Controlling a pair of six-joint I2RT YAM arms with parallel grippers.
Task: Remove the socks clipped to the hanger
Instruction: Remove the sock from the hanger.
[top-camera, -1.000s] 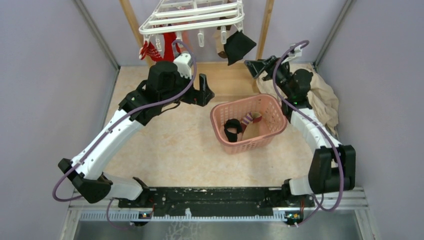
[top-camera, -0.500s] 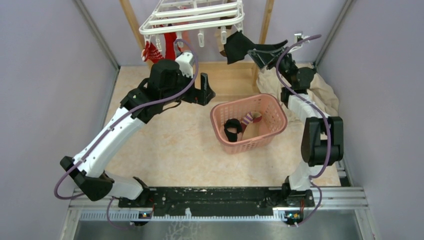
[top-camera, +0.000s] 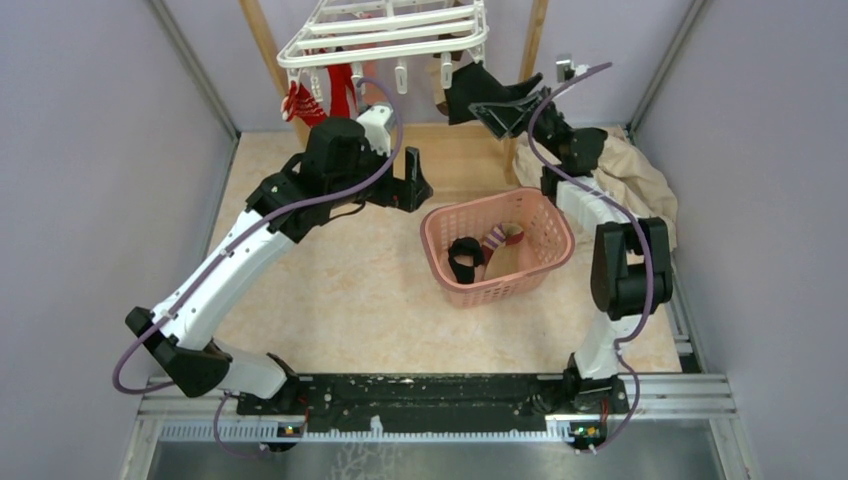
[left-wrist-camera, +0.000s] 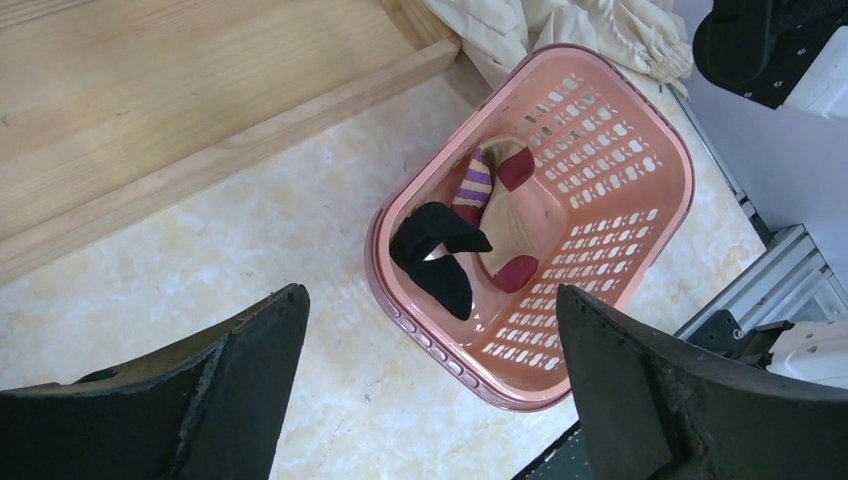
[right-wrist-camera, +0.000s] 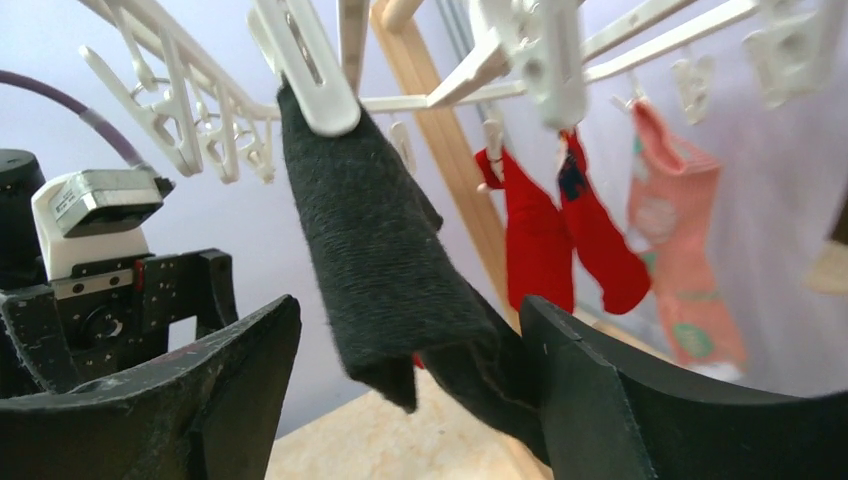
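The white hanger (top-camera: 385, 35) hangs at the back, and its bars and clips show in the right wrist view (right-wrist-camera: 200, 120). A black sock (top-camera: 465, 90) hangs from a clip at its right end. My right gripper (top-camera: 497, 100) is open, with its jaws on either side of the black sock's (right-wrist-camera: 375, 250) lower end (right-wrist-camera: 410, 310). Red socks (top-camera: 300, 100) hang at the left end (right-wrist-camera: 540, 240), with a pink sock (right-wrist-camera: 680, 260) beside them. My left gripper (top-camera: 415, 180) is open and empty above the floor, left of the basket (left-wrist-camera: 430, 295).
A pink lattice basket (top-camera: 545, 215) holds a black sock (left-wrist-camera: 440, 250) and a maroon striped sock (left-wrist-camera: 500, 210). Wooden posts (top-camera: 265, 45) and a wooden base (top-camera: 460, 150) carry the hanger. A beige cloth (top-camera: 640, 190) lies at the right.
My right gripper has risen and moved left from beside the post to the black sock, which now hangs between its jaws. The left arm has barely moved.
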